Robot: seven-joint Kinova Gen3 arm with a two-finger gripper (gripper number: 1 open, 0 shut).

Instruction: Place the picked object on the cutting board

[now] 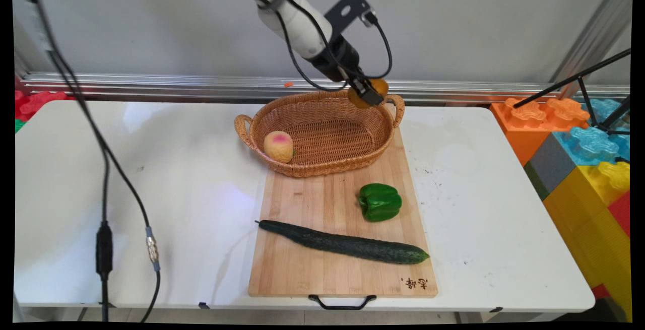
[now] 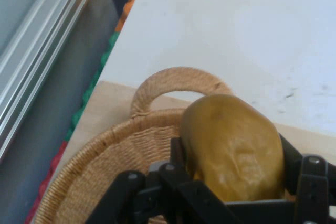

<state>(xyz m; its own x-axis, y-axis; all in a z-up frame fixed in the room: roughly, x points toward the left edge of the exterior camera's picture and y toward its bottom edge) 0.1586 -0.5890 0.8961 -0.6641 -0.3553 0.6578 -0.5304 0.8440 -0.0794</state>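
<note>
My gripper (image 1: pixel 369 93) is shut on a yellow-brown potato (image 2: pixel 233 145), seen in the main view as an orange-brown lump (image 1: pixel 379 87) between the black fingers. It hangs just above the far right rim of a wicker basket (image 1: pixel 322 161), close to the basket's right handle (image 2: pixel 178 80). A peach (image 1: pixel 278 146) lies inside the basket at its left end. The basket stands on the far end of a wooden cutting board (image 1: pixel 312 269).
A green bell pepper (image 1: pixel 380 202) and a long dark cucumber (image 1: pixel 347 243) lie on the board in front of the basket. Black cables (image 1: pixel 104 239) hang at the left. Coloured big blocks (image 1: pixel 579 143) stand off the table's right end.
</note>
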